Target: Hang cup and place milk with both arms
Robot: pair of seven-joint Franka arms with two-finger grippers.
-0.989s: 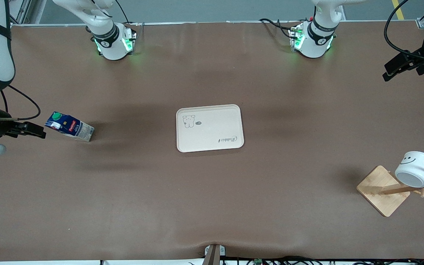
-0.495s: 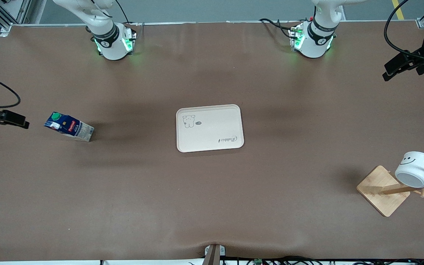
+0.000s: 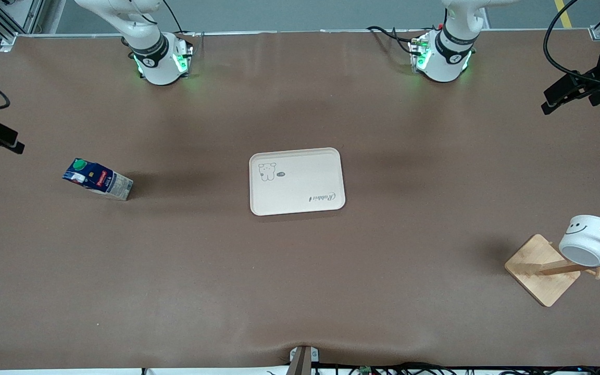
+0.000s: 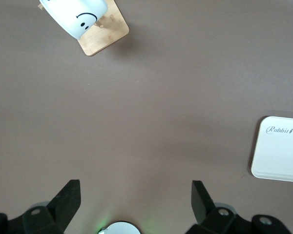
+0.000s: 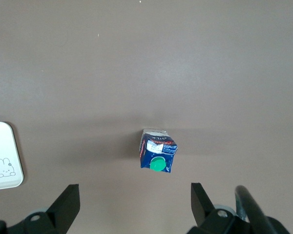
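Observation:
The milk (image 3: 97, 179), a dark blue carton with a green cap, stands on the brown table toward the right arm's end; it also shows in the right wrist view (image 5: 157, 151). My right gripper (image 3: 13, 143) is open and empty, up over the table's edge, apart from the milk; its jaws (image 5: 135, 202) stand wide. The white cup (image 3: 587, 239) with a smiley face hangs by its black handle on a peg of the wooden rack (image 3: 539, 268), and shows in the left wrist view (image 4: 75, 17). My left gripper (image 3: 551, 101) is open and empty, high over the left arm's end (image 4: 136, 200).
A cream tray (image 3: 296, 180) with a rabbit drawing lies empty at the table's middle, also in the left wrist view (image 4: 281, 151) and the right wrist view (image 5: 5, 156). The arm bases (image 3: 162, 60) stand at the table's edge farthest from the front camera.
My right gripper has drawn away from the milk toward the table's edge and the bases' side. The milk, cup and left arm have not moved.

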